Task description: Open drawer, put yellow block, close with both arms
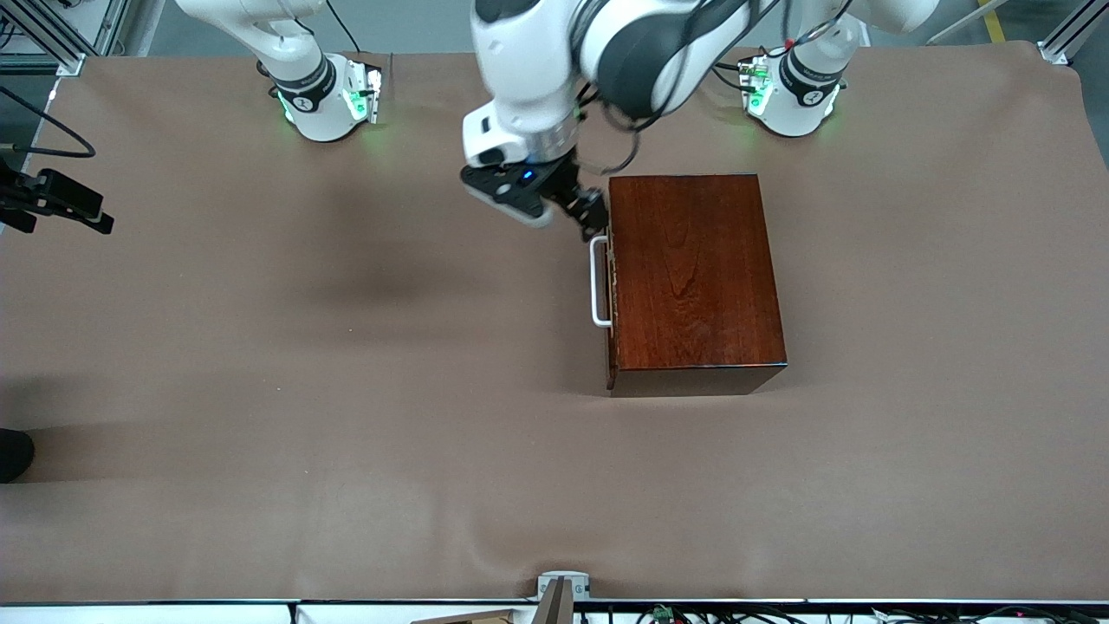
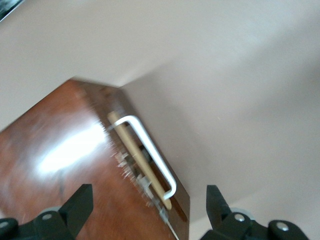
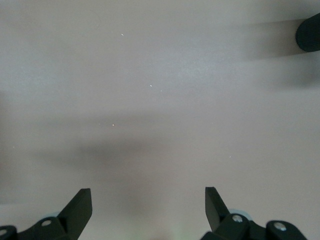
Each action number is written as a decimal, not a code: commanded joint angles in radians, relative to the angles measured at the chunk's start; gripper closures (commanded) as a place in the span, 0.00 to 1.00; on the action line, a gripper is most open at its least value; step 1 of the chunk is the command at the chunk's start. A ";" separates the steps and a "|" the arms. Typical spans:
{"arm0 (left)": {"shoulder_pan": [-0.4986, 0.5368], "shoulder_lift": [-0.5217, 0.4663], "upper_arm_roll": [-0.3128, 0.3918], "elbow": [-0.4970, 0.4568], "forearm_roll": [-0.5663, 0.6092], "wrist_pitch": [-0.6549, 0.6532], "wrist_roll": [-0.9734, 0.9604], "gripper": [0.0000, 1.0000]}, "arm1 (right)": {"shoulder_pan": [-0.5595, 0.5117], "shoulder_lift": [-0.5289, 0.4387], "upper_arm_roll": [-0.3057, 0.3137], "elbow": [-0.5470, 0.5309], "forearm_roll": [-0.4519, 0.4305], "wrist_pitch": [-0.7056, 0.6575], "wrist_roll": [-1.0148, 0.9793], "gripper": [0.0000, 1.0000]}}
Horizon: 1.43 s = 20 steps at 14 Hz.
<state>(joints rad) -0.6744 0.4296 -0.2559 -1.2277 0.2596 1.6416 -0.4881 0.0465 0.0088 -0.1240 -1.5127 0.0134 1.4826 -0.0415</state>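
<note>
A brown-covered counter (image 1: 260,390) stretches across the room, carrying a glossy reddish-brown wooden box (image 1: 693,277) that sits toward the left arm's end, its drawer (image 1: 612,286) facing the right arm's end of the counter. The left arm (image 1: 606,52), rising from its green-lit base (image 1: 793,95), reaches high over the counter and brings the left claw (image 1: 582,213) to the upper corner of the box front, just above the end of the white U-shaped handle (image 1: 598,282) that lies farther from the front camera. The left wrist view shows that claw's two black fingers (image 2: 75,207) spread wide apart, gripping nothing, with the handle and the box top between them farther down. There the drawer stands a crack ajar, a thin strip of pale wood (image 2: 135,155) visible along its edge under the handle. The right arm (image 1: 260,26) waits, only its base (image 1: 325,95), lowest links and claw visible from the front. The right claw (image 3: 148,210) hangs over bare counter cloth, its fingers (image 3: 77,207) likewise set apart and empty. The yellow block appears in none of the views, so its place cannot be told.
</note>
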 commanded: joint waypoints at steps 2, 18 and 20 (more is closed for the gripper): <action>0.171 -0.119 0.003 -0.038 -0.060 -0.077 -0.087 0.00 | 0.000 -0.006 0.004 0.000 -0.016 -0.005 0.000 0.00; 0.607 -0.368 0.254 -0.258 -0.276 -0.088 0.441 0.00 | 0.000 -0.006 0.004 0.000 -0.015 -0.007 0.000 0.00; 0.607 -0.371 0.254 -0.260 -0.273 -0.086 0.442 0.00 | 0.001 -0.006 0.004 -0.001 -0.015 -0.007 0.000 0.00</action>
<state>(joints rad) -0.0624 0.1114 -0.0037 -1.4223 0.0028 1.5242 -0.0610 0.0472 0.0089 -0.1238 -1.5129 0.0131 1.4818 -0.0414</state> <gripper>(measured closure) 0.000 0.000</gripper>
